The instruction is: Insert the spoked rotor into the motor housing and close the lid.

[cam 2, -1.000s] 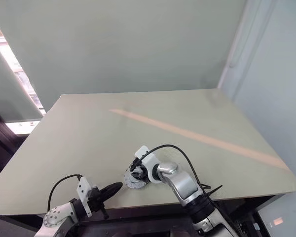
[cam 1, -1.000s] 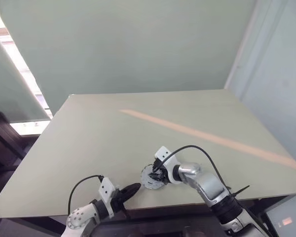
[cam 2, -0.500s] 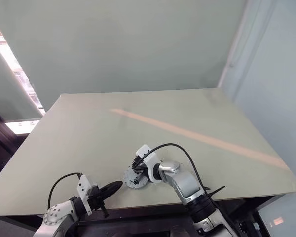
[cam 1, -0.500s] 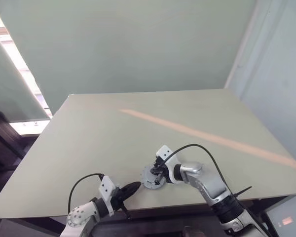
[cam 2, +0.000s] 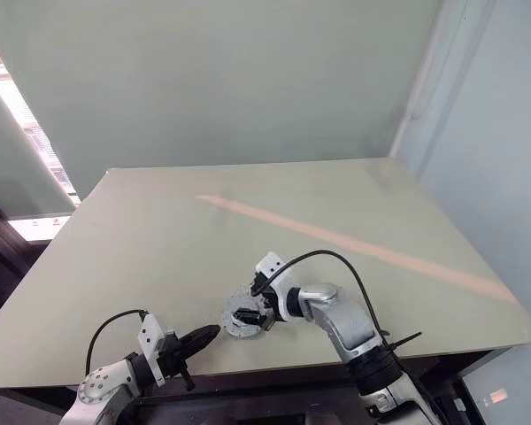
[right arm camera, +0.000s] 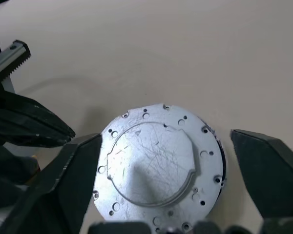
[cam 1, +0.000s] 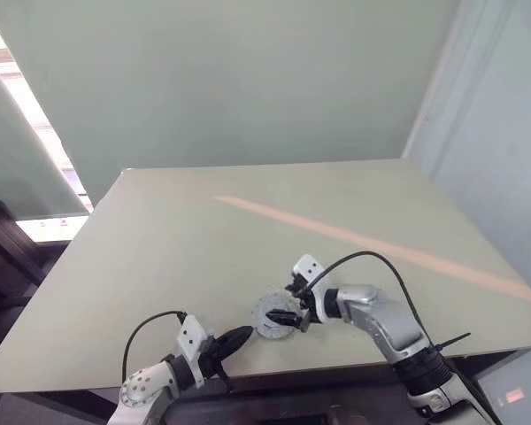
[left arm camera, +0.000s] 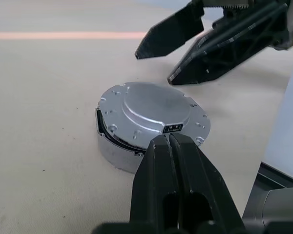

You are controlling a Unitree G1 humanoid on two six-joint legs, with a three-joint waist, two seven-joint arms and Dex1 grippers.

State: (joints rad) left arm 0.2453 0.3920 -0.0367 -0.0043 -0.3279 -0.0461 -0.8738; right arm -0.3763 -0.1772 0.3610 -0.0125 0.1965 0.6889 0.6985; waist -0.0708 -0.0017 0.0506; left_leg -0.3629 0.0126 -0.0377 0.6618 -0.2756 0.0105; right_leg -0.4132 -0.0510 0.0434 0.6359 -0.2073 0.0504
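Lid (left arm camera: 154, 111) sits on the motor housing (left arm camera: 118, 152) near the table's (cam 1: 203, 239) front edge, slightly askew we judge. Our right gripper (right arm camera: 163, 183) hangs spread just above the lid; our left gripper (left arm camera: 170, 146), fingers together, waits beside the housing. We should press it flush, evenly.

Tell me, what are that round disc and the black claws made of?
The lid looks like bare machined metal, likely aluminium: matte silver, fine scratches, small drilled holes. The right claw and left claw look like moulded black plastic, smooth and dull.
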